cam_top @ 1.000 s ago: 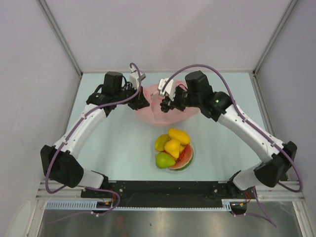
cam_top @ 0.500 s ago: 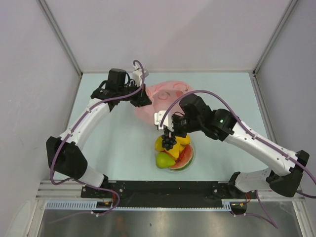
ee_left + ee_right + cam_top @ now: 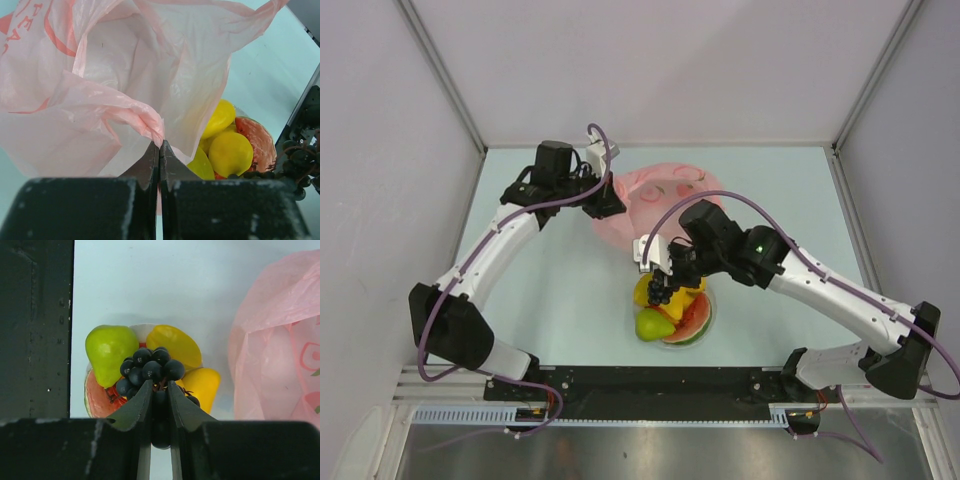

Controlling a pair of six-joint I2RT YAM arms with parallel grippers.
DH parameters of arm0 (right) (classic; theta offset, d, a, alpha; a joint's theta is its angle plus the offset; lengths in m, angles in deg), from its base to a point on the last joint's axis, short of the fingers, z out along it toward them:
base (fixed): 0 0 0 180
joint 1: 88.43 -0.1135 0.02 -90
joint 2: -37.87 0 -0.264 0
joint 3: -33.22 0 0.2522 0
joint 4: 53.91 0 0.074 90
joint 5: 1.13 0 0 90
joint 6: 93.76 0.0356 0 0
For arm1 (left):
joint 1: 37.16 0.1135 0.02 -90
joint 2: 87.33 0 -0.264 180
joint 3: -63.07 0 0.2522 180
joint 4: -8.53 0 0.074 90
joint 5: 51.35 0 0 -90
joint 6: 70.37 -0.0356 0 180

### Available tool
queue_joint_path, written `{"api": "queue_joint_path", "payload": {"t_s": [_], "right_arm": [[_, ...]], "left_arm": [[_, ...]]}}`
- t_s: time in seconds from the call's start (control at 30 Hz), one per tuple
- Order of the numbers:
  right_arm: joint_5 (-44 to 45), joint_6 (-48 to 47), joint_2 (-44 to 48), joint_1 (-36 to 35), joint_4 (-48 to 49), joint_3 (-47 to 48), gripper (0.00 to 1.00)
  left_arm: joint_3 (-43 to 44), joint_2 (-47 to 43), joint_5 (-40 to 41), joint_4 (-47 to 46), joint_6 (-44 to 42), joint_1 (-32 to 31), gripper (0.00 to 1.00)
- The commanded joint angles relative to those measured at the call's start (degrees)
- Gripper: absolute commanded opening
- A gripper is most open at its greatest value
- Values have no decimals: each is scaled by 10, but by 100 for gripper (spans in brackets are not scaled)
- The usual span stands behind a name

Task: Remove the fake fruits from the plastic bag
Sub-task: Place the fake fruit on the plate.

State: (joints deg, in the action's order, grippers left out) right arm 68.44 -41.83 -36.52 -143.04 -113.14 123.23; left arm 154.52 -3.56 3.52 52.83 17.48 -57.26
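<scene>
Right tool (image 3: 160, 385) grips one grape bunch (image 3: 152, 365) above five fruits (image 3: 172, 345); left tool (image 3: 159, 145) pinches bag (image 3: 100, 75).

The plastic bag (image 3: 660, 200) lies on the tabletop (image 3: 550, 290) in the upper middle of the top view. It is behind the plate (image 3: 711, 308), which sits at centre, nearer the arm bases. The fake fruits (image 3: 680, 302) are heaped on the plate: a pear (image 3: 652, 325) at its lower left, the watermelon slice (image 3: 696, 324) at its lower right, the rest behind them. The grape bunch (image 3: 662, 291) hangs over the heap's left side, pinched in the right gripper (image 3: 160, 390). The left gripper (image 3: 159, 147) clamps the bag's left edge.
</scene>
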Motion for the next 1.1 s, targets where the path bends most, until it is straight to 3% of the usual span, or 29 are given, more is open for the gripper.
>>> {"api": "queue_joint_path", "payload": {"t_s": [0.0,0.33,1.07], "right_arm": [[-1,-1,35,-3,-22,4,11],[-15,-41,40,10,-74,-7,11],[-45,-112,21,77,-87,-87,16]], "left_arm": [[2,-14,-13,-17,-6,2,0],[17,3,-16,-22,2,1,0],[36,28,-37,-27,16,1,0]]}}
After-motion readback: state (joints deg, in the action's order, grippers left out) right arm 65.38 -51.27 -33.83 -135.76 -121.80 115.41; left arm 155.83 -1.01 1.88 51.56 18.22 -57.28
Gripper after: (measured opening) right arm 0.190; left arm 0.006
